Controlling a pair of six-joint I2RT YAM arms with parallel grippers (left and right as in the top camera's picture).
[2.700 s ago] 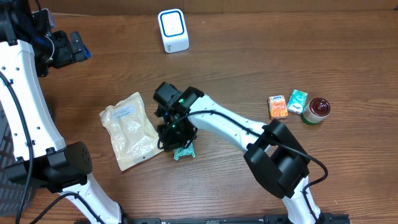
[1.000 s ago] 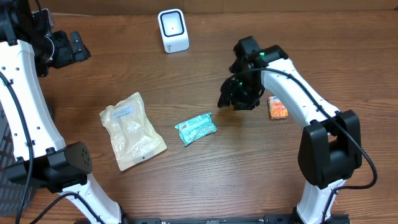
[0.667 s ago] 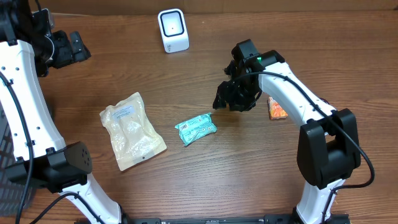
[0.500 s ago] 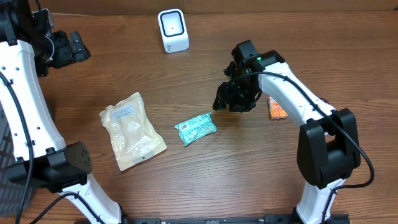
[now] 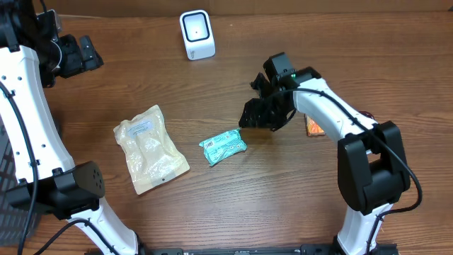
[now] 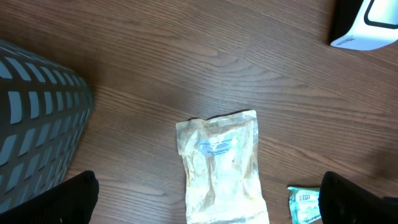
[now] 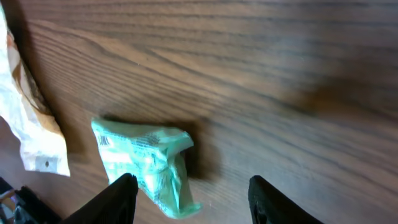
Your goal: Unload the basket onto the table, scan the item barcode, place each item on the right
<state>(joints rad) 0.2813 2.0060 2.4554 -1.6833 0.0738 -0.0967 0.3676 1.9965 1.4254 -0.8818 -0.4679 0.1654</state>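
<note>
Above the wood-grain table [image 5: 233, 212], left pincer [image 6: 211, 198] and right pincer [image 7: 193, 190] gape empty.

No text legible, pouch label [image 6: 217, 145] blurred, packet print [image 7: 142, 157] blurred

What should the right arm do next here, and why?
Probably lower the right tool toward the teal packet until its open fingers straddle it. The packet lies loose on the table, beside the beige pouch, and nothing holds it. The white scanner stands apart at the far edge, so the packet likely needs gripping before its barcode can face the scanner.
</note>
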